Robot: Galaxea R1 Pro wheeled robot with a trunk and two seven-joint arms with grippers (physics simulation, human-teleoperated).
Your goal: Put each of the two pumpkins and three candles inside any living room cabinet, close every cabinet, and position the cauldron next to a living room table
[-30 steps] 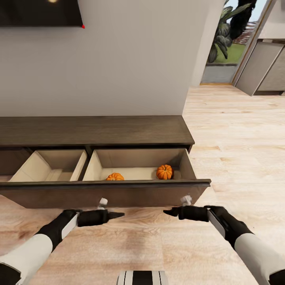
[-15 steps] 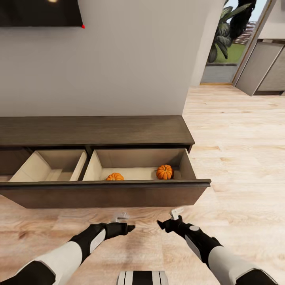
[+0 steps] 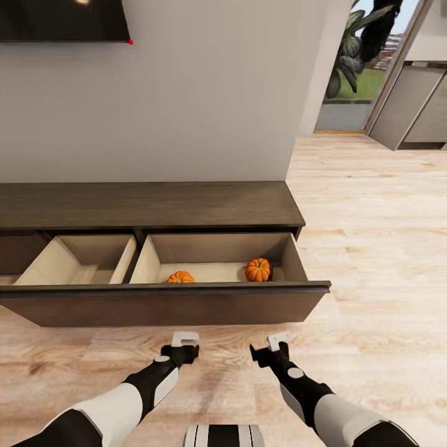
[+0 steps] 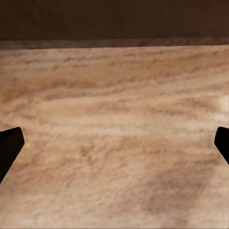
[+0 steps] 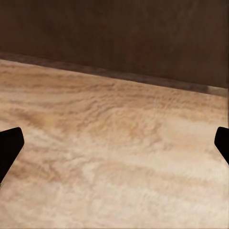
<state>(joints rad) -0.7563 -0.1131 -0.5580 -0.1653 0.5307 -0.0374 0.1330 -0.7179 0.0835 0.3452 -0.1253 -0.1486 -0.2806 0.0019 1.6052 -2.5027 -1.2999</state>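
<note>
Head view: the cabinet [image 3: 149,205] stands against the wall, its wide drawer [image 3: 186,304] pulled out. Two pumpkins lie in the right compartment: one [image 3: 180,277] against the front edge, one [image 3: 258,269] near the right wall. No candle can be made out. Since a second ago both arms have drawn back from the drawer front and turned to face it; the left gripper [image 3: 185,339] and right gripper [image 3: 278,340] hang over the floor [image 3: 372,248], apart from the wood. Likely a push to shut it comes next.

Left wrist view: fingers spread wide, empty, floor between.

Right wrist view: same, fingers wide, nothing held, drawer front ahead.
</note>
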